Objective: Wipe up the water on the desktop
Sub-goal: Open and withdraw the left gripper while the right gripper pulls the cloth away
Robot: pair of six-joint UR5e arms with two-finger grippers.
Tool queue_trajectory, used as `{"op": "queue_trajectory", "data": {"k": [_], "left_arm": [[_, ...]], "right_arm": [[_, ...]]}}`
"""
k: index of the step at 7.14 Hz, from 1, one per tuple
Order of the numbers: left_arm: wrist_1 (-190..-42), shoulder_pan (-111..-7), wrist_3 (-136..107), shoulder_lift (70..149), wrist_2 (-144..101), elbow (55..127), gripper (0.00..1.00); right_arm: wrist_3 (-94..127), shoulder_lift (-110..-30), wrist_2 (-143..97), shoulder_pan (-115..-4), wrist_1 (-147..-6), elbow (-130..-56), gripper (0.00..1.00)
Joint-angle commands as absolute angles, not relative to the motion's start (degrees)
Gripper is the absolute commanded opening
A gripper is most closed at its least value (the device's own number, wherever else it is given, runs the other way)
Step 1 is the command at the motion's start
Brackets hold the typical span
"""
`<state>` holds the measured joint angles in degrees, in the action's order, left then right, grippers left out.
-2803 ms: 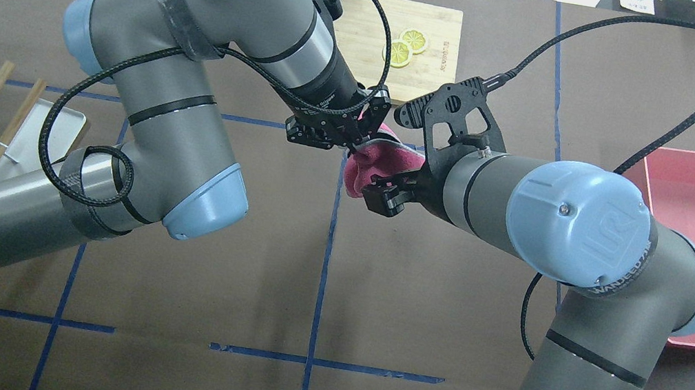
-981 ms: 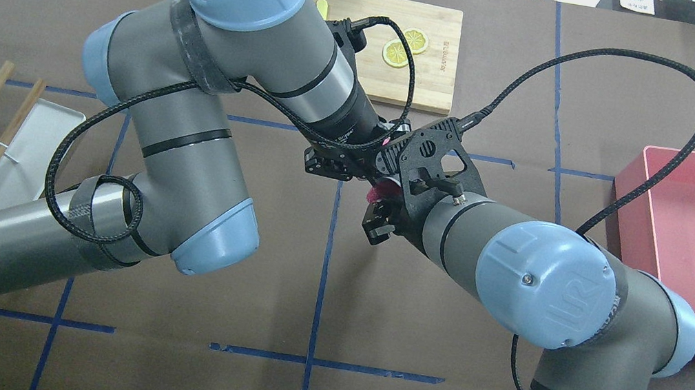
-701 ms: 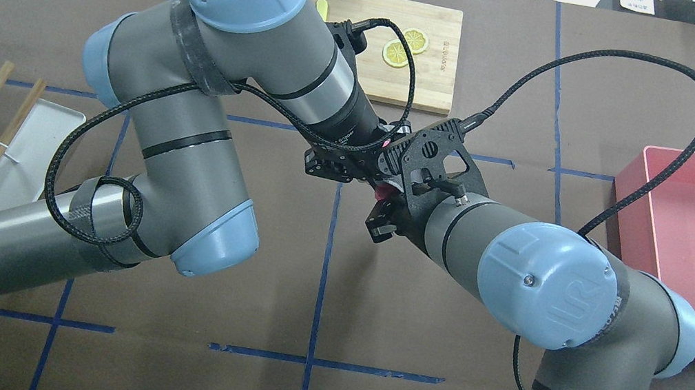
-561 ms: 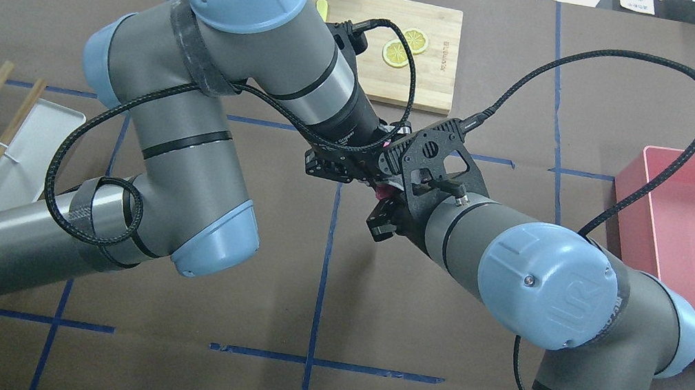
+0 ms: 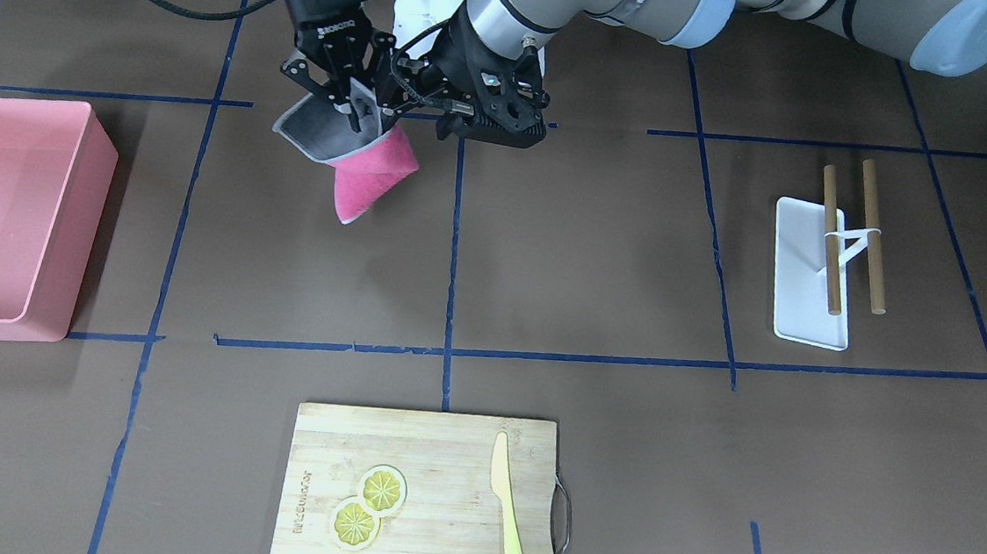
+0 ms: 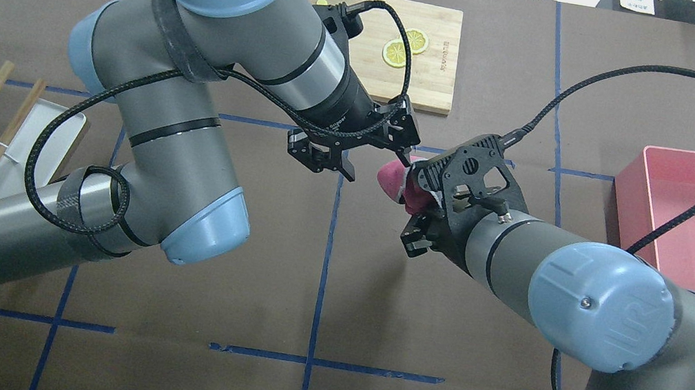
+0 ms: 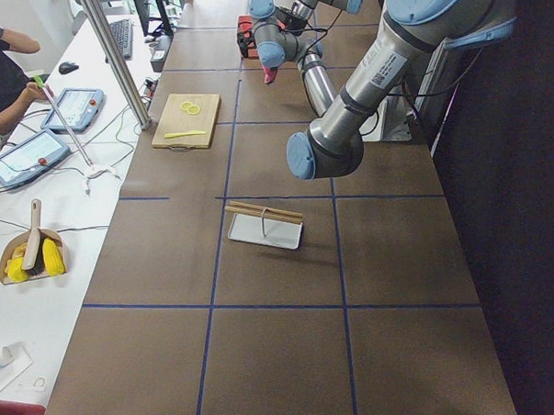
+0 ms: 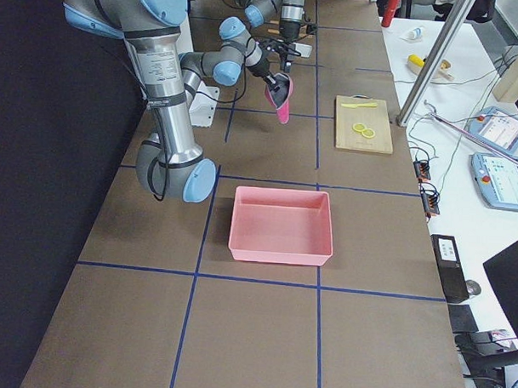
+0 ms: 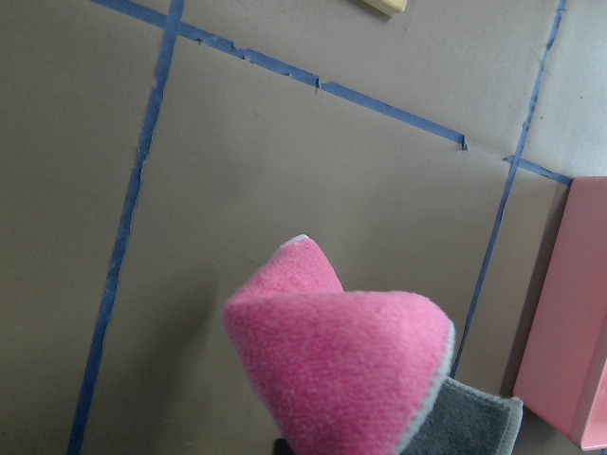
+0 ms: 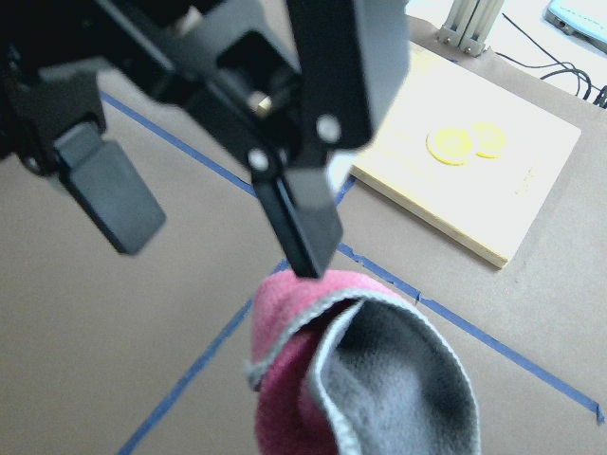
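1. Dark-brown desktop [image 6: 423,332], crossed by blue tape lines, is stretching outward from the robot's edge. No water is showing on it in any view, so I cannot tell where the wet patch is lying relative to the cutting board [image 6: 445,43].
2. On the robot's side of that board, off its corner toward the robot's right, the right gripper [image 5: 348,110] is pinching the top edge of a pink-and-grey cloth [image 5: 367,170], its jaws closed on the fabric. The cloth is hanging folded in the air, clear of the desktop.
3. Just beside it, closer to the board's centre line, the left gripper [image 10: 216,242] is standing with its jaws spread wide, holding nothing. One finger [image 10: 296,213] is sitting at the cloth's upper rim, touching or nearly so.
4. Farther out, the board is carrying two lemon slices [image 6: 406,47] and a yellow knife [image 5: 509,507]. A pink bin [image 5: 14,213] is lying well apart from the board on the robot's right, and a white tray [image 5: 811,276] with two wooden sticks is lying well apart on its left.
5. As I am judging it, the risks are these:
   - The open finger is standing close enough to snag the cloth or knock the other wrist if either arm swings.
   - The cloth is hanging from one edge pinch — a hard drag could pull it free.
   - Going down bunched, it may be wiping only a narrow strip.
   - With no puddle visible, the pass may land on a dry area.
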<state>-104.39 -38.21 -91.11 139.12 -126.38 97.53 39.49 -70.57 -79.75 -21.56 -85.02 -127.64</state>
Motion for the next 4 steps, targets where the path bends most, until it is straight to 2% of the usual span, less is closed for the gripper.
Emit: {"op": "queue_trajectory", "data": {"k": [1,3,4], "left_arm": [[-104.59,-43.57,-90.35,138.87,-126.65,97.65,1.0],[-104.33,-48.75,-83.82,132.76,-126.91,101.4,1.0],[-104.07,-51.22,-77.06,128.45,-127.44,103.51,1.0]], "right_arm": [[42.51,-78.45,-83.82,-21.62,-85.69,-129.38,0.0],[43.68,-78.06,-92.07,-22.67,-95.74,-127.89,0.0],[44.29,-76.57,-96.72,-24.33,-96.41,-124.31,0.0]]}}
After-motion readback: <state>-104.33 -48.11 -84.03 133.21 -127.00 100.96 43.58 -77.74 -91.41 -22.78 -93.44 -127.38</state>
